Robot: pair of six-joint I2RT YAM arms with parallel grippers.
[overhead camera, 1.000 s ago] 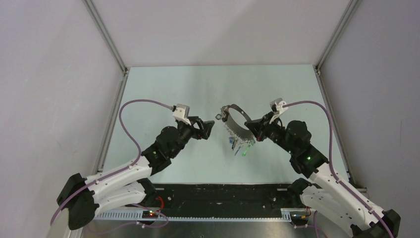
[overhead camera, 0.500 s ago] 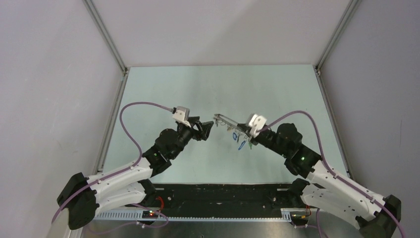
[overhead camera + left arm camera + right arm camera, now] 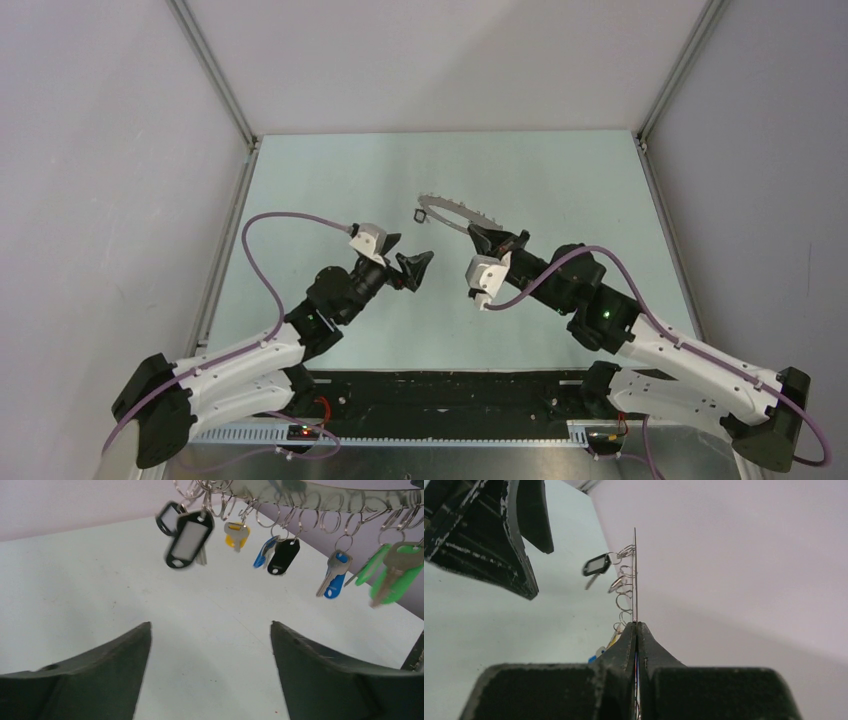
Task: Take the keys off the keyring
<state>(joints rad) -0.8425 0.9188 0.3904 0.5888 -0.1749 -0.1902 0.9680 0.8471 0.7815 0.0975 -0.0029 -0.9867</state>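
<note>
My right gripper (image 3: 487,240) is shut on the rim of the keyring (image 3: 450,212) and holds it in the air, tilted toward the far left. In the right wrist view the keyring (image 3: 635,570) is edge-on, rising from my shut gripper (image 3: 637,625), with a black tag (image 3: 596,565) hanging off it. In the left wrist view the keyring (image 3: 320,490) runs along the top, with small rings and several keys hanging from it: a black tag (image 3: 189,539), a yellow-headed key (image 3: 236,534), a blue key (image 3: 332,577) and a green one (image 3: 395,572). My left gripper (image 3: 418,262) is open and empty, below and left of the ring (image 3: 210,625).
The pale green table (image 3: 330,180) lies under both arms, bounded by grey walls and metal rails (image 3: 225,235). The left gripper's fingers (image 3: 524,540) show at the upper left of the right wrist view.
My right wrist has turned over and carried the keyring up and to the far left; the keys swing under it. My left gripper has drawn back slightly and stays open.
</note>
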